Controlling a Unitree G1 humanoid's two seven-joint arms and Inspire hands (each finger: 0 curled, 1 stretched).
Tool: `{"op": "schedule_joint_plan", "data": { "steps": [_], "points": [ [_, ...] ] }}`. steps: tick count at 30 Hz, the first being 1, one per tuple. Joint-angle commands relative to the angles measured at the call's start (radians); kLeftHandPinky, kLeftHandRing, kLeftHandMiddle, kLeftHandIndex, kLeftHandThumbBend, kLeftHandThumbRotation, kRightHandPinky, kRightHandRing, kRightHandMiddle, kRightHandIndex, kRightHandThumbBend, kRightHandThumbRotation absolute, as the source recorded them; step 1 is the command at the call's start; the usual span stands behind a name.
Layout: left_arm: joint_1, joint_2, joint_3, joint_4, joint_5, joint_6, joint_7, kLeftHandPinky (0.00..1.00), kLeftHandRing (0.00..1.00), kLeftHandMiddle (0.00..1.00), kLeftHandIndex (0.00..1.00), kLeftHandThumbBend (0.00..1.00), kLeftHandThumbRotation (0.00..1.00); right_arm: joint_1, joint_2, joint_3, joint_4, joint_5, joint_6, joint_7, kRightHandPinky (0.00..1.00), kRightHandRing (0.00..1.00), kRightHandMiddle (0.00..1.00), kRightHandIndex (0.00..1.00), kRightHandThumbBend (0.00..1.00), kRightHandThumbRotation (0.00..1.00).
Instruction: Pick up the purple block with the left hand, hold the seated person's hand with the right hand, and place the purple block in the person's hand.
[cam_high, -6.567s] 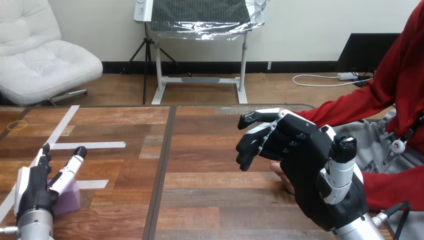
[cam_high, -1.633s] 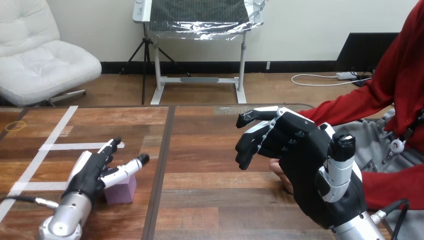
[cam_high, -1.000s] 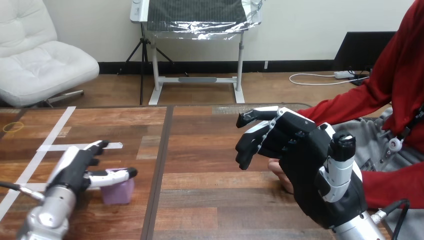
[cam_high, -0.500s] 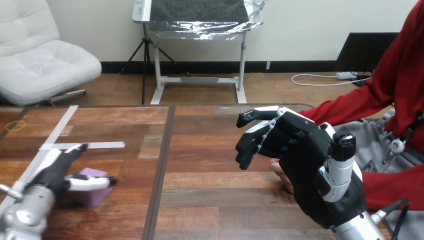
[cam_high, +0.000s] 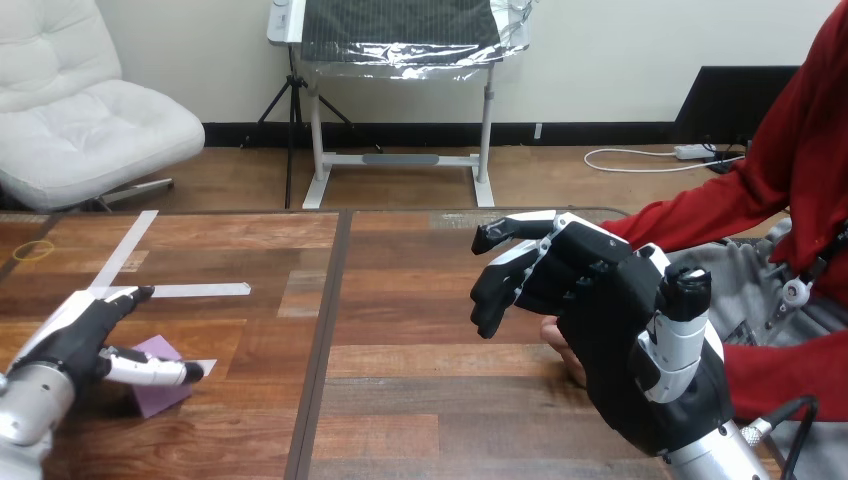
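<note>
BENCH HANDOVER: Near the left end of the bench's (cam_high: 420, 300) front edge, the robot's left hand (cam_high: 72, 338) rests open beside the purple block (cam_high: 160, 395), fingers (cam_high: 125, 297) straight and pointing toward the far edge, thumb laid across the block. The block sits on the bench, skewed to its edges, on the thumb side of the palm (a grasp likely needs the fingers brought over it). Toward the right edge, the right hand (cam_high: 615, 330) hangs over the person's hand (cam_high: 560, 345); whether it grips cannot be told.
</note>
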Motion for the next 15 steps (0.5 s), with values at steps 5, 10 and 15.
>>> {"op": "schedule_joint_plan", "data": {
  "steps": [5,10,15],
  "points": [
    [-0.084,0.064,-0.050,-0.031,0.027,-0.035,-0.079,0.84,0.97,0.97,0.95,0.84,0.10,-0.068,0.016,-0.010,0.010,0.005,-0.032,0.005,0.37,0.46,0.52,0.63,0.91,1.00],
    [-0.093,0.082,-0.058,-0.035,0.030,-0.039,-0.122,0.84,0.97,0.97,0.95,0.85,0.11,-0.070,0.014,-0.010,0.010,0.009,-0.029,0.007,0.37,0.46,0.52,0.63,0.90,1.00],
    [-0.114,0.100,-0.064,-0.038,0.026,-0.037,-0.171,0.86,0.97,0.97,0.95,0.82,0.15,-0.068,0.014,-0.010,0.009,0.008,-0.026,0.005,0.36,0.45,0.52,0.62,0.91,1.00]
  ]
}}
